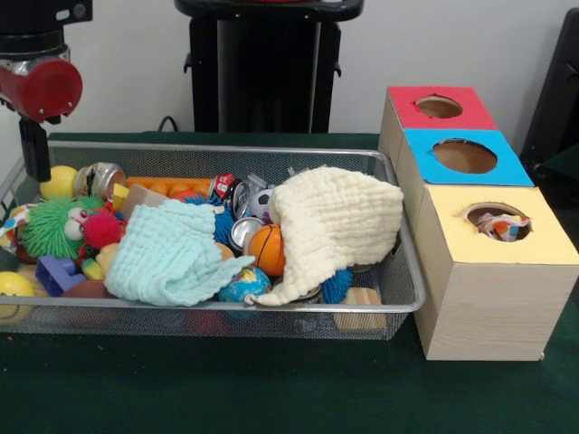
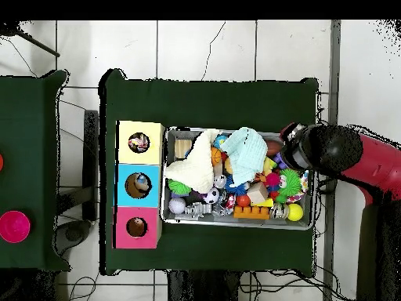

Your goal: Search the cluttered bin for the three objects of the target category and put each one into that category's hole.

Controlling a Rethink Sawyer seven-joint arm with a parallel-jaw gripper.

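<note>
A wire mesh bin [image 1: 409, 271] holds a heap of toys. On top lie a cream knitted cloth [image 1: 339, 221] and a mint cloth [image 1: 167, 253]. Between them show an orange basketball [image 1: 267, 249], a globe ball [image 1: 242, 285], a small soccer ball [image 1: 261, 201] and metal cans [image 1: 99, 178]. A green fuzzy toy [image 1: 52, 226] and a yellow ball [image 1: 58, 183] lie at the left end. My gripper [image 1: 36, 149] hangs from the red and black arm above the bin's left end, holding nothing that I can see. In the overhead view the gripper [image 2: 301, 149] is over the bin's [image 2: 239, 224] right end.
A wooden box to the right of the bin has three holes on top: red [image 1: 439, 107], blue [image 1: 464, 155] and yellow [image 1: 496, 220]. A patterned object shows inside the yellow hole. A pink disc [image 2: 14, 226] sits on a separate table in the overhead view.
</note>
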